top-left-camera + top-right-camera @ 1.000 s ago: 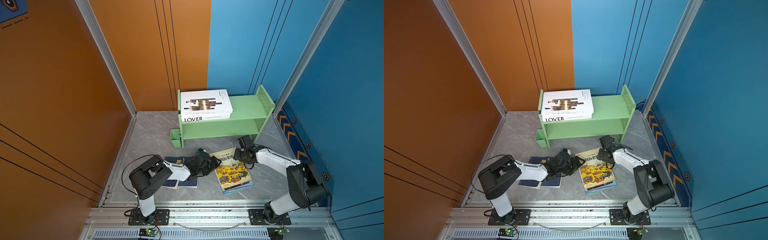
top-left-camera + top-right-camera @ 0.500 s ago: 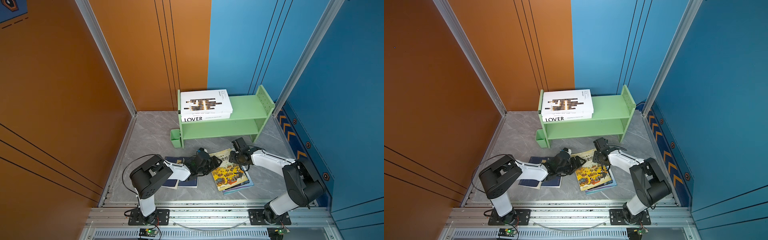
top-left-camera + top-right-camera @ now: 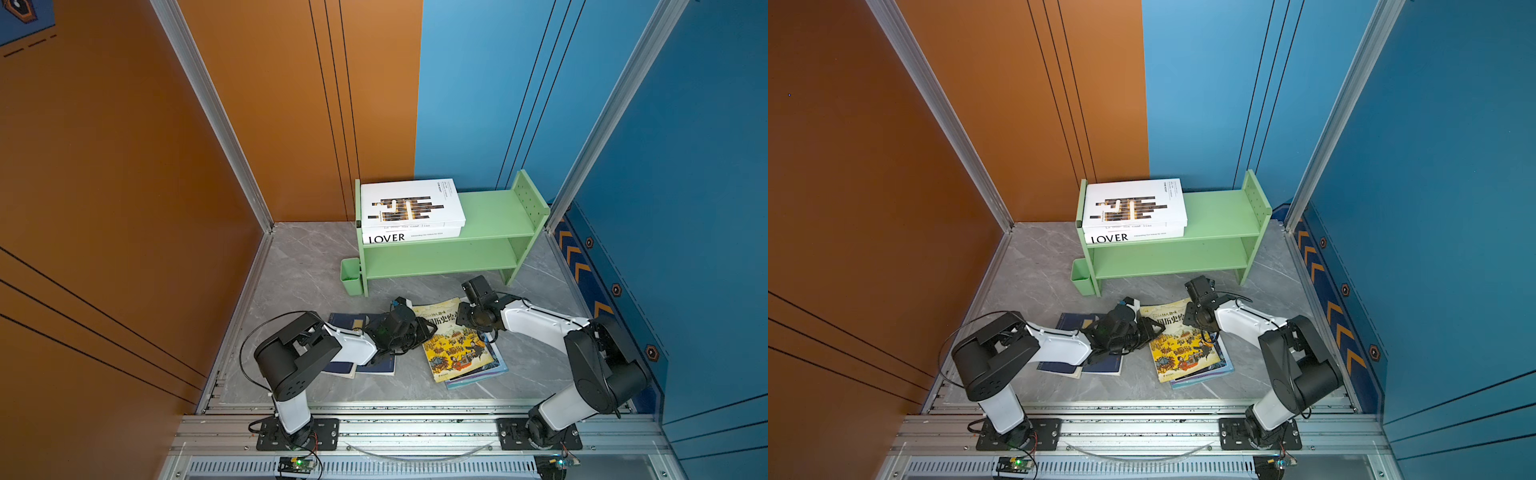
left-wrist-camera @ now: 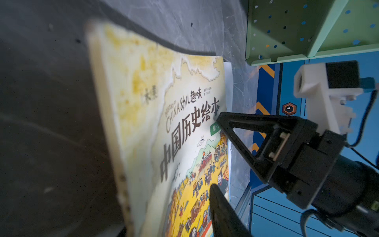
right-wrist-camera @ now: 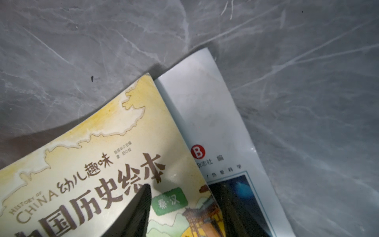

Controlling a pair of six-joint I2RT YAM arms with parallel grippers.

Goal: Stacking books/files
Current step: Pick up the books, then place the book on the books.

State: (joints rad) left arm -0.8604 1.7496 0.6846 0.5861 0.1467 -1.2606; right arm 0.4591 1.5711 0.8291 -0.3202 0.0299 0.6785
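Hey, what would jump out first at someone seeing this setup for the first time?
Probably the green shelf against the back wall, with the barred white book lying on top of LOVER at its left end. Next, the left gripper and right gripper sit at opposite edges of the yellow picture book on the grey floor. Navy books lie under the left arm.

There are six books: the white book with brown-black bars (image 3: 411, 203) and the thick white "LOVER" book (image 3: 409, 237) far past both jaws, one yellow picture book (image 3: 455, 353) and one thin light-blue book (image 5: 205, 102) down by the left jaws and the right jaws, and two navy books (image 3: 340, 320) behind the left jaws. There is one green shelf (image 3: 494, 212) and one little green cup (image 3: 351, 276). There are two robot arms, the left arm (image 3: 349, 347) and the right arm (image 3: 540, 328).
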